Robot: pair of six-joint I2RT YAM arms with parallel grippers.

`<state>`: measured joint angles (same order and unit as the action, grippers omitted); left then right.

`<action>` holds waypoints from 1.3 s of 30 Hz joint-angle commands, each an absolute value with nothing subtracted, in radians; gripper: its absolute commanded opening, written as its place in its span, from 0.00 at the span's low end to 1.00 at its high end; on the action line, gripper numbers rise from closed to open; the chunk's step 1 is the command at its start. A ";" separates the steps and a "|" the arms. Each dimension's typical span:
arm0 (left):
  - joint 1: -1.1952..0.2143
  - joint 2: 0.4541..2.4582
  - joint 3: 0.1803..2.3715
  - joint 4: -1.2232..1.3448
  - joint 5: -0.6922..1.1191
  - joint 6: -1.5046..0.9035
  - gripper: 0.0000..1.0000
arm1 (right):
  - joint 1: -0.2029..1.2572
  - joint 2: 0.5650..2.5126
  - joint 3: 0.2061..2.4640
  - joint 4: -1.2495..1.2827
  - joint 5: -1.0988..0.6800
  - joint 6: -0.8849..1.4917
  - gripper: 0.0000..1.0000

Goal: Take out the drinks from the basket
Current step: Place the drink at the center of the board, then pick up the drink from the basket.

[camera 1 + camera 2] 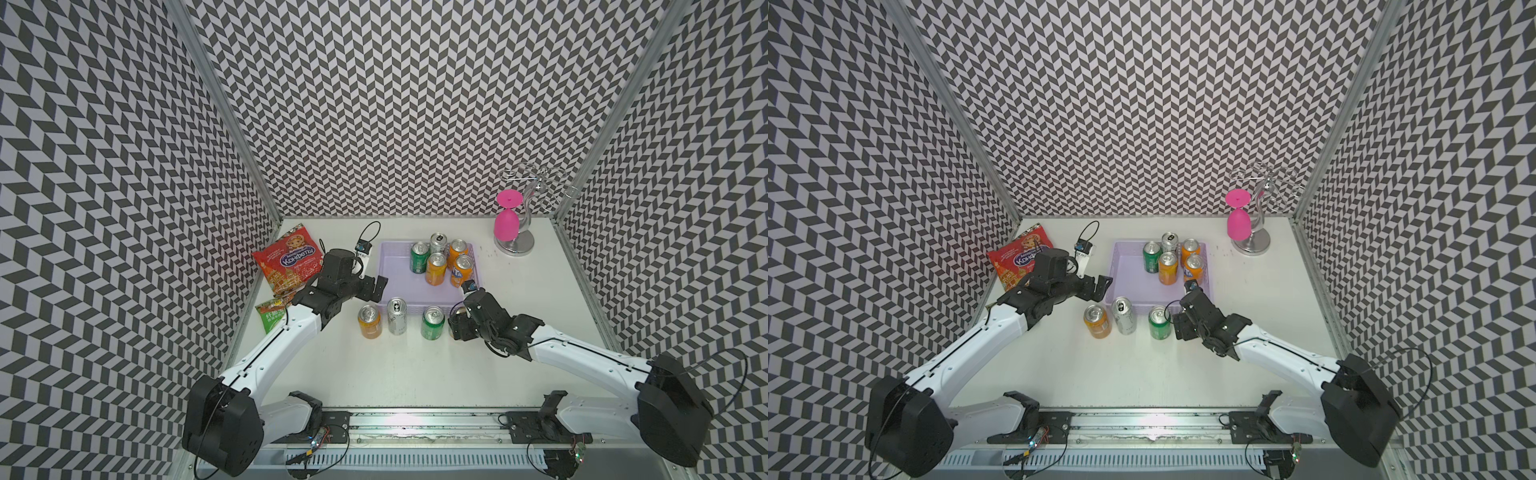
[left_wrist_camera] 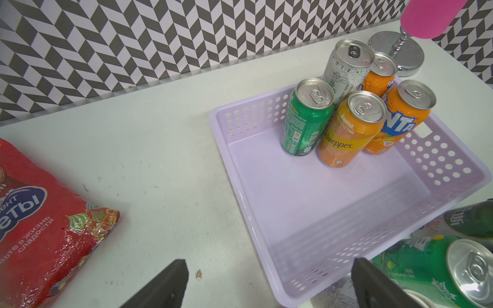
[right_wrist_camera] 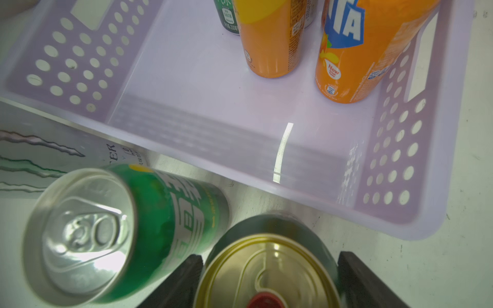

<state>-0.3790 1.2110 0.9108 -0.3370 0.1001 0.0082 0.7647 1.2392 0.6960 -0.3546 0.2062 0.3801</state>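
The lavender basket [image 1: 384,266] stands mid-table and holds several upright drinks at its far right: a green can [image 1: 419,257], a silver one [image 1: 438,243] and orange ones [image 1: 436,269]. In front of it on the table stand an orange can [image 1: 369,321], a silver can [image 1: 397,316] and a green can [image 1: 432,323]. My right gripper [image 3: 269,280] is open, with a finger on either side of a green-and-gold can [image 3: 266,266] that stands on the table beside the green can [image 3: 112,229]. My left gripper [image 2: 269,282] is open and empty above the basket's near left corner [image 2: 282,290].
A red snack bag [image 1: 289,262] and a small green bag [image 1: 272,316] lie at the left wall, partly under the left arm. A pink goblet [image 1: 507,222] hangs upside down on a chrome stand [image 1: 517,245] at the back right. Patterned walls close three sides.
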 commanded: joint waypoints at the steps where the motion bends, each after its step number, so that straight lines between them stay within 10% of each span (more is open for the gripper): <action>1: -0.374 1.213 0.910 -0.331 0.110 0.021 0.99 | 0.771 1.205 0.740 -0.350 0.217 0.364 0.86; 8: -0.373 1.212 0.910 -0.332 0.109 0.023 0.99 | 0.769 1.162 0.825 -0.412 0.225 0.318 1.00; 39: -0.374 1.212 0.908 -0.332 0.109 0.022 0.99 | 0.426 1.610 1.161 -0.287 0.099 0.089 0.99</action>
<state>-0.3790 1.2110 0.9108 -0.3370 0.0998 0.0101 0.4335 1.5719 1.1248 -0.3054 0.1093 0.0952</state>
